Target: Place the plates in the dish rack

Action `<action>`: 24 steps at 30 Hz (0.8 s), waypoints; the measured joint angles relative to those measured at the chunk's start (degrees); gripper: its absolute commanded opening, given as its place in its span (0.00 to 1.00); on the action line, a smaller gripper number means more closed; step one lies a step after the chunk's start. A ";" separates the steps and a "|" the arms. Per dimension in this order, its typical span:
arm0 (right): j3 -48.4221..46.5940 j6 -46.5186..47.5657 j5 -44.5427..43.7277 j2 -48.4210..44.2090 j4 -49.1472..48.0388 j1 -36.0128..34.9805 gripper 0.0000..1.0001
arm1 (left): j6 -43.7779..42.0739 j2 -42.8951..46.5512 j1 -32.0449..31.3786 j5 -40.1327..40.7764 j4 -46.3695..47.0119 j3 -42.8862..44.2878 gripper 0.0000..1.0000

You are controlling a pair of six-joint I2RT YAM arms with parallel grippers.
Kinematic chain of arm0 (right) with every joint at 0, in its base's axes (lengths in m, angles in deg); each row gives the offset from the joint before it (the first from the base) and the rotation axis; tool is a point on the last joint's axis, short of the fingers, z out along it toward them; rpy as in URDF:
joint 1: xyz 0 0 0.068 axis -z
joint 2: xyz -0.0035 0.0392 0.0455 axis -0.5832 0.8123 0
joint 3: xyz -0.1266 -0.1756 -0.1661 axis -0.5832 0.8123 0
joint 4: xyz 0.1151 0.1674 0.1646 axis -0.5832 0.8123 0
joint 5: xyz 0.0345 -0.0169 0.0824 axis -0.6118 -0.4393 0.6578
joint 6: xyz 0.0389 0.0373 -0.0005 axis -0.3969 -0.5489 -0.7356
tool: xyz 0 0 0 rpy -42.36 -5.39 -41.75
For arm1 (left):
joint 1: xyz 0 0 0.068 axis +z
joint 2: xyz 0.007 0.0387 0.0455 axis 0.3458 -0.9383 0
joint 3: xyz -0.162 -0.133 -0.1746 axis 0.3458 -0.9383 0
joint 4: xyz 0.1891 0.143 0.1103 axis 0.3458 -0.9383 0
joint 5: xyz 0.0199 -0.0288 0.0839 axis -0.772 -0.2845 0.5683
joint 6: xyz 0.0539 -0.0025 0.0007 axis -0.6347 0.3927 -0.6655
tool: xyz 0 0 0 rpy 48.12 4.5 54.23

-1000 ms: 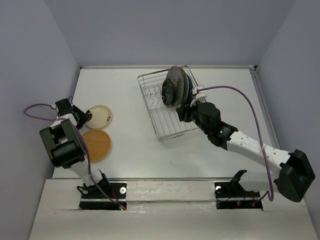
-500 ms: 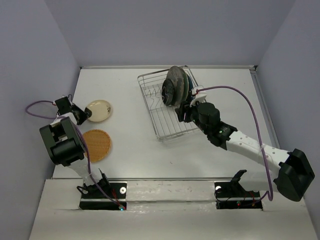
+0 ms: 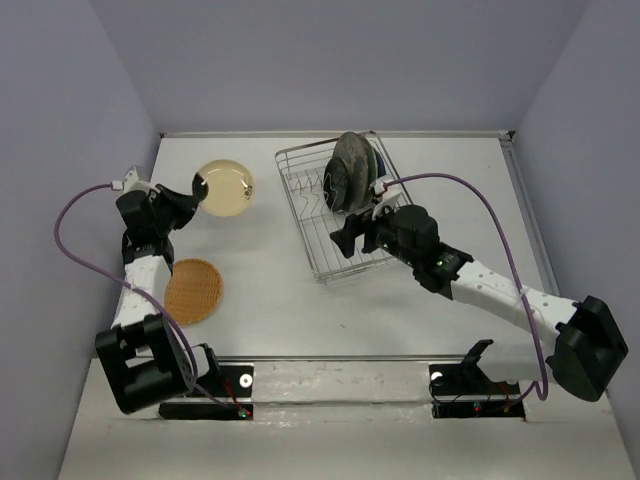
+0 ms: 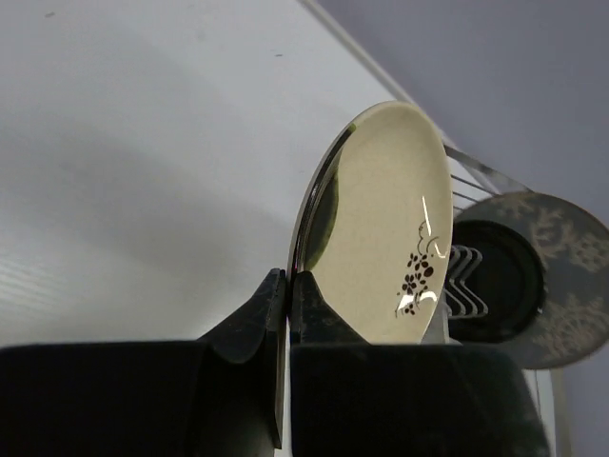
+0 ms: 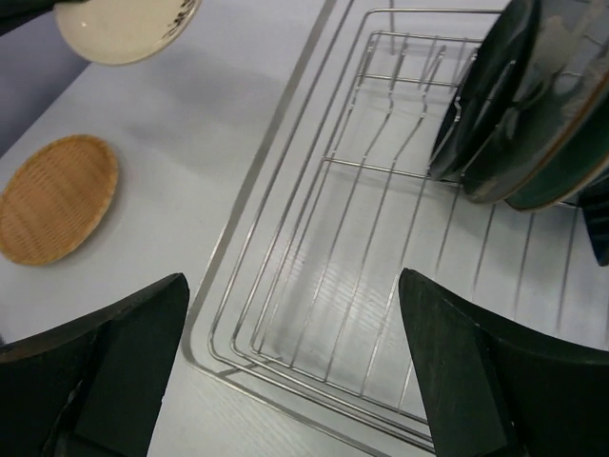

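My left gripper (image 3: 199,187) (image 4: 288,286) is shut on the rim of the small cream plate (image 3: 225,187) (image 4: 381,228), which hangs roughly level above the table, left of the dish rack (image 3: 318,225). The orange-tan plate (image 3: 193,290) (image 5: 57,195) lies flat near the left front. Upright in the far end of the rack (image 5: 285,238) stand several plates: a small black one (image 5: 481,95) in front, a grey patterned one (image 3: 352,160) (image 4: 571,286), and a dark blue one (image 5: 571,171) behind. My right gripper (image 3: 350,238) (image 5: 293,286) hovers open over the rack's near end, holding nothing.
The rack's near half shows bare wires and free tines (image 5: 400,86). Grey walls close the table on the left, back and right. My right arm (image 3: 480,285) stretches from the right front to the rack, with its cable (image 3: 500,215) arching above.
The left gripper shut on the cream plate, lifted it off the table and carried it up and right toward the rack. The right gripper opened wide and drew back along the rack.
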 measured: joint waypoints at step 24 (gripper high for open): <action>-20.00 -9.99 22.60 17.55 7.23 0.11 0.19 | 2.99 36.85 -20.63 -14.60 1.57 -17.11 0.10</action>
